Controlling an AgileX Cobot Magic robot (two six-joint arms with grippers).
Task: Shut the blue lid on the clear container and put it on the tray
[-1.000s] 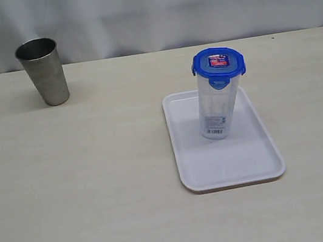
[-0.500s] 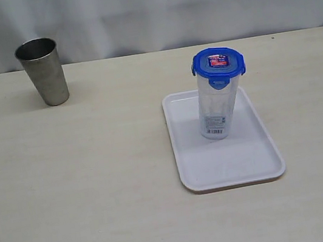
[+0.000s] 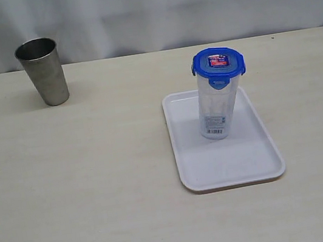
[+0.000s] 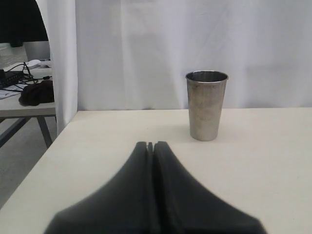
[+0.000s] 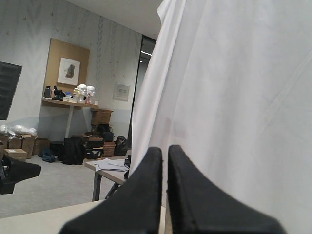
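Note:
The clear container (image 3: 216,109) stands upright on the white tray (image 3: 235,161), toward the tray's far half. The blue lid (image 3: 218,65) with its red-and-white sticker sits on top of it, flaps down. Neither gripper appears in the exterior view. In the left wrist view my left gripper (image 4: 150,145) is shut with nothing between its fingers, well above the table and pointing at the steel cup. In the right wrist view my right gripper (image 5: 165,150) is shut and empty, pointing at the white curtain.
A grey steel cup (image 3: 43,72) stands at the far left of the table, also seen as the steel cup (image 4: 206,105) ahead of the left gripper. A white curtain (image 3: 150,9) hangs behind the table. Beyond the table's side edge stands another desk (image 4: 24,105).

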